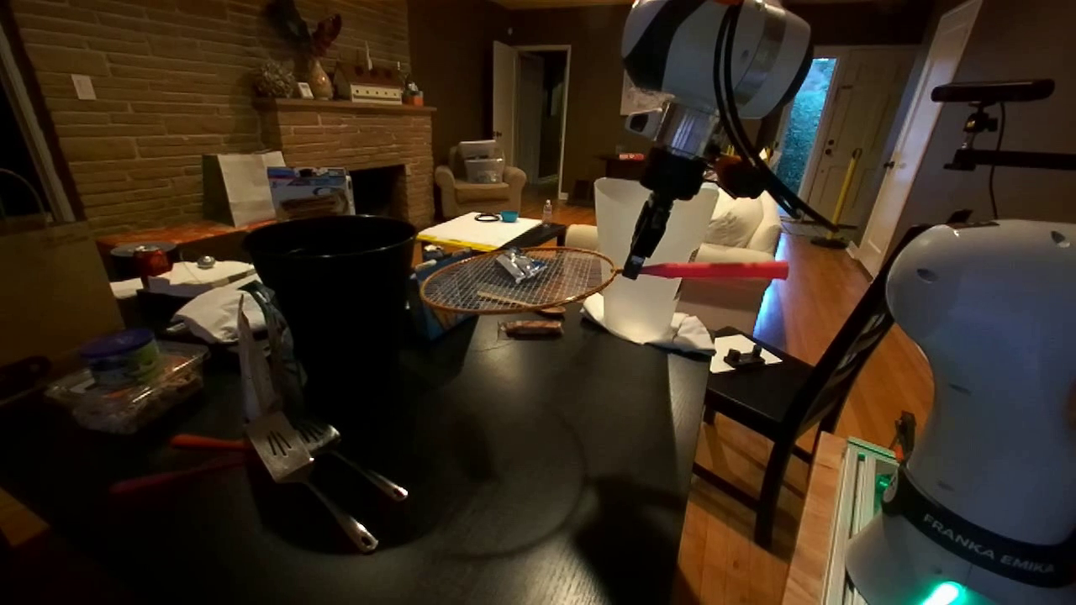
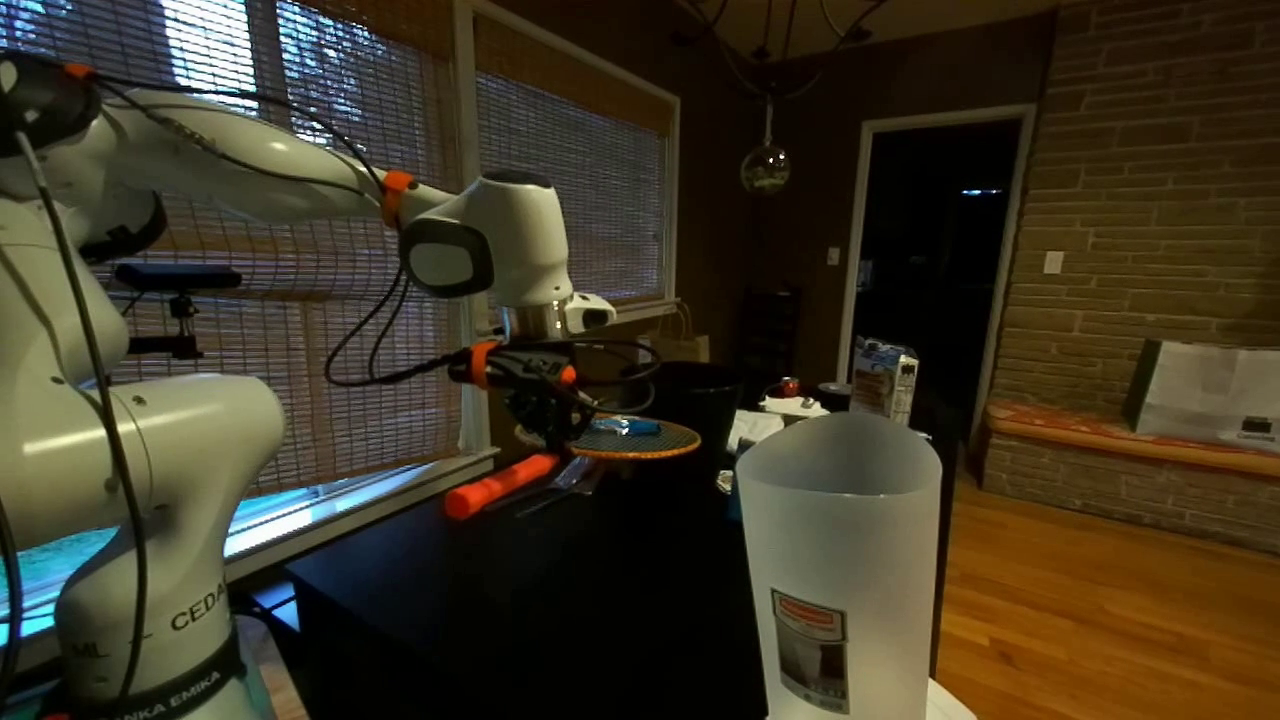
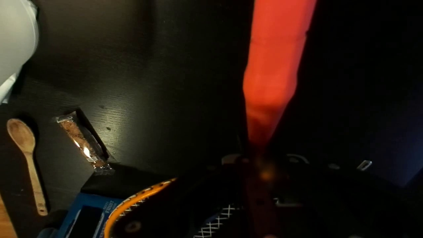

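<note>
My gripper (image 1: pixel 632 270) is shut on a badminton racket, at the narrow part where the head meets the red-orange handle (image 1: pixel 723 270). Held roughly level, the racket hangs above the black table (image 1: pixel 504 470). Its orange-rimmed, strung head (image 1: pixel 546 294) reaches out to one side and the handle to the other. A silver and blue packet (image 2: pixel 627 426) rests on the strings. In the wrist view the handle (image 3: pixel 277 59) runs up from the dark jaws; the fingers are hard to make out there, and they hide most of the head.
On the table stand a tall black bin (image 1: pixel 332 294) and a frosted white bin (image 2: pixel 850 560). Below the racket lie a wrapped bar (image 3: pixel 82 142), a wooden spoon (image 3: pixel 26 138) and a blue box (image 3: pixel 86 215). Metal spatulas (image 1: pixel 282 449) lie near the black bin.
</note>
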Robot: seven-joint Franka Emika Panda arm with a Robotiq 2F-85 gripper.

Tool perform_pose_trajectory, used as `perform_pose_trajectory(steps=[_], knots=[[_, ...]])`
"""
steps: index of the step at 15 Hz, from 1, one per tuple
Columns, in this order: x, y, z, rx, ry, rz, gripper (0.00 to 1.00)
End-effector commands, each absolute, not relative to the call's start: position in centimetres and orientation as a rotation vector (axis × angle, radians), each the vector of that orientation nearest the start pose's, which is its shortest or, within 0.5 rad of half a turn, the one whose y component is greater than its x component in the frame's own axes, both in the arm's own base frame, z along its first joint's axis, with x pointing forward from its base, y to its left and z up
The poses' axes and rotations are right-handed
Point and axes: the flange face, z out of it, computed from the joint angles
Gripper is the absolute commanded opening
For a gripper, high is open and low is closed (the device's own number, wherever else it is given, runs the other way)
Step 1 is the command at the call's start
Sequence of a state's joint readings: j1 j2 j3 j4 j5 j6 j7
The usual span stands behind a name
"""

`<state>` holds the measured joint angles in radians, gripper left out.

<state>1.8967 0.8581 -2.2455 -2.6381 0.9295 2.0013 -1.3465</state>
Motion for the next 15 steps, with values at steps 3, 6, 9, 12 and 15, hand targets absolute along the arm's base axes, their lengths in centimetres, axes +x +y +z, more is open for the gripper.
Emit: perform_pose_trajectory(steps=[3,6,9,12,15], knots=[[37.2,-9.6,42.9,-2.995,-0.682,-0.434,0.03],[37.5,-10.2,44.8,-2.988,-0.666,-0.477,0.03],[37.6,-10.7,46.4,-2.981,-0.658,-0.509,0.03],[38.0,-11.1,48.2,-2.964,-0.647,-0.538,0.03],[39.3,-11.0,49.7,-2.955,-0.632,-0.578,0.03]])
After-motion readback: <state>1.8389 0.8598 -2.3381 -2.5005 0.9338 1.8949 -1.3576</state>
